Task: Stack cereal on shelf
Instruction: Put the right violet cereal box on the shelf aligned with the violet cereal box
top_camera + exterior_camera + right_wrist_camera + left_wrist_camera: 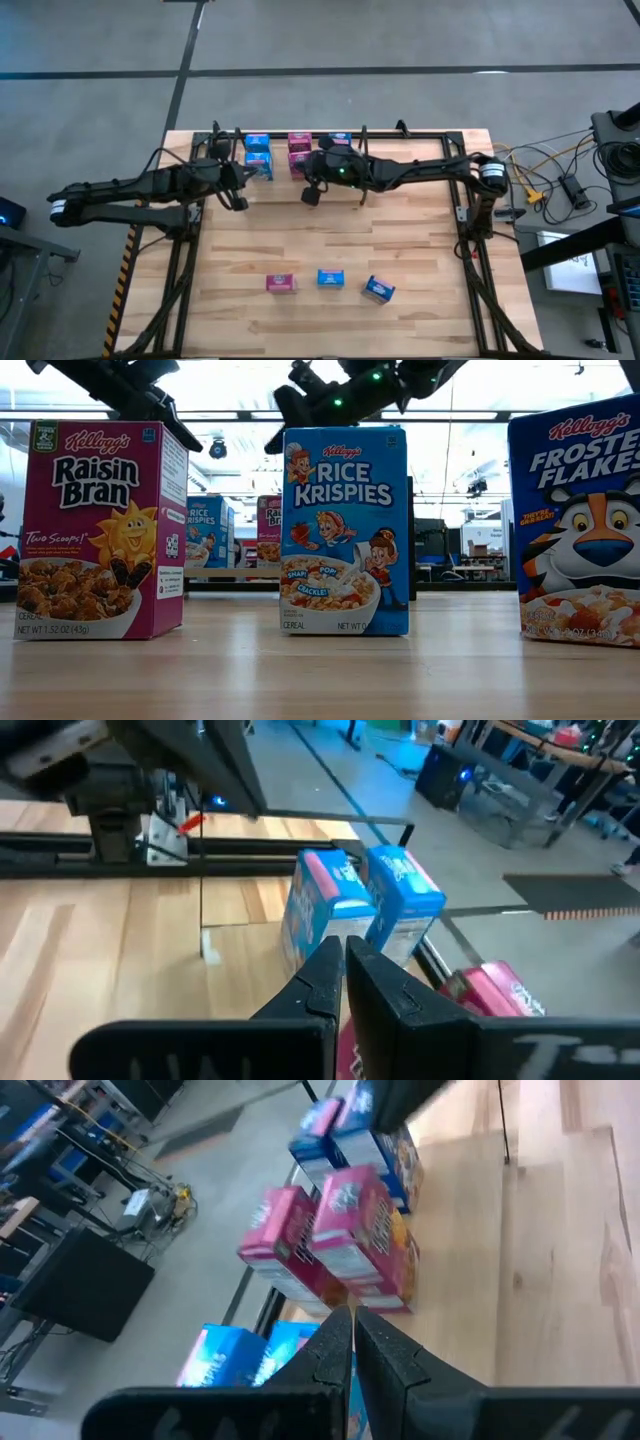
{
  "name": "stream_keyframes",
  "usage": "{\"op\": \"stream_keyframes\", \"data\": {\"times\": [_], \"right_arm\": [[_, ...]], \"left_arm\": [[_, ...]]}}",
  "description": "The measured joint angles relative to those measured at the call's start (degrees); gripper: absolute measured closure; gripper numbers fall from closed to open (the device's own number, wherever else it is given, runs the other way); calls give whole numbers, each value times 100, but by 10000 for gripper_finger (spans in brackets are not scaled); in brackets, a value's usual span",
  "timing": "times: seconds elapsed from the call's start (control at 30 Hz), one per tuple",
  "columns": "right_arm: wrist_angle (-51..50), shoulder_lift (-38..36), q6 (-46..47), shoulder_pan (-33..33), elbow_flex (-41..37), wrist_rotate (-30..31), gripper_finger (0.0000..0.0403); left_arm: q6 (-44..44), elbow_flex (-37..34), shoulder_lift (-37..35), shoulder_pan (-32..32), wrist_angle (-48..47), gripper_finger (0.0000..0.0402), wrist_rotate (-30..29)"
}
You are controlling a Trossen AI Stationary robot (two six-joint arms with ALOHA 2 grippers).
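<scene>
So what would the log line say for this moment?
left claw: shut, empty | right claw: shut, empty | shelf: boxes stacked | table front: Raisin Bran, Rice Krispies, Frosted Flakes

Both arms reached inward over the table's far side, well above the surface. Left gripper [238, 190] sat left of centre, its fingers [335, 1342] pressed together, nothing between them. Right gripper [311, 194] sat near centre, its fingers [330, 970] likewise closed and empty.
</scene>
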Motion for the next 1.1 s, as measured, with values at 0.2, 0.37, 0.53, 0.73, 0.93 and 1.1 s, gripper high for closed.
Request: {"op": "stream_keyframes", "data": {"times": [0.2,0.37,0.53,0.73,0.93,1.1], "right_arm": [[-804,85,-205,-25,481,9,394],[-1351,46,-318,-32,748,4,394],[-1478,26,-508,-32,827,4,394],[-1621,26,-592,-32,827,-3,394],[-1833,37,-601,-69,827,-52,394],[-1567,241,-652,-120,827,-46,394]], "left_arm": [[-70,0,13,-4,-357,401,848],[-284,-11,162,-4,50,401,2744],[-690,-201,486,-84,616,401,3842],[-849,-695,704,-155,1230,401,3870],[-898,-879,655,-155,1619,401,3865],[-898,-879,645,-155,1675,401,3561]]}}
